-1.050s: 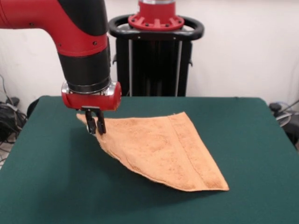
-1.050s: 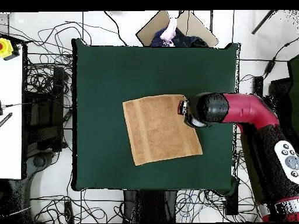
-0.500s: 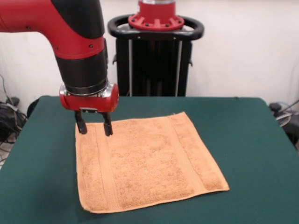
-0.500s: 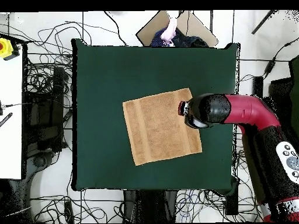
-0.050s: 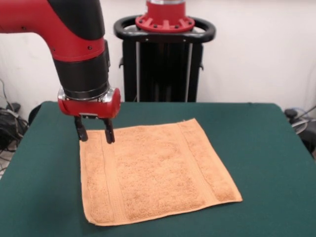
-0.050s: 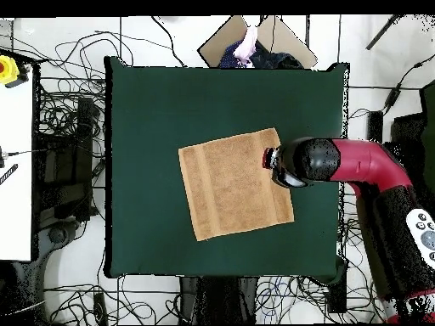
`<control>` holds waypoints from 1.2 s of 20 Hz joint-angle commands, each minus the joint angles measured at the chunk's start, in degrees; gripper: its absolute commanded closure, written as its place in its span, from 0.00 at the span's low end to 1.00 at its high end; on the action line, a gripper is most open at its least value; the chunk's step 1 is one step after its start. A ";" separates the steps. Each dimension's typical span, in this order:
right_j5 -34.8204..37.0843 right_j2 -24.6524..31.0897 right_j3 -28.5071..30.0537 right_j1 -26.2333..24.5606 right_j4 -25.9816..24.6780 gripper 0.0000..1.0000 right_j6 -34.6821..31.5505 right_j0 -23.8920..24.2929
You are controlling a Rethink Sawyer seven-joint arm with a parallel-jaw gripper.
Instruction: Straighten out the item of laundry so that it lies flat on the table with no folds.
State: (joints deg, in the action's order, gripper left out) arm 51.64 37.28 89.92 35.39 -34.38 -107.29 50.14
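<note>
The item of laundry (image 5: 155, 173), a peach-orange terry towel with a band stripe near two opposite edges, lies spread flat on the dark green table (image 5: 266, 148). From above the towel (image 6: 234, 182) appears as a slightly turned square near the table's (image 6: 153, 102) middle. My gripper (image 5: 93, 132) hangs open well above the towel's left edge, with nothing between its black fingers. In the overhead view the arm's wrist covers the gripper at the towel's right edge.
The black pedestal frame (image 5: 165, 59) stands behind the far edge of the table. Cables (image 6: 59, 127) lie on the floor around the table, and a white bench (image 6: 15, 161) sits at the left. A cardboard piece (image 6: 255, 38) lies beyond the top edge.
The gripper was shut on the lifted towel corner; it has opened and let go. The towel dropped flat, and the gripper has shifted slightly left.
</note>
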 commanded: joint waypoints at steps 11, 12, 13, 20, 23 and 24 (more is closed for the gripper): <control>-9.60 4.79 19.94 20.35 9.09 0.00 1.38 1.74; -10.06 4.59 19.94 20.08 9.06 0.00 1.51 1.69; -10.83 4.51 20.16 19.97 9.17 0.00 1.70 1.75; -13.29 4.20 21.13 19.61 9.38 0.00 2.94 2.59; -13.23 3.75 20.96 19.28 9.42 0.00 2.60 2.34; -13.40 3.59 21.02 19.03 9.35 0.00 2.41 2.25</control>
State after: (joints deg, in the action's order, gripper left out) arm 40.22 38.95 105.93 54.42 -26.68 -107.29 52.43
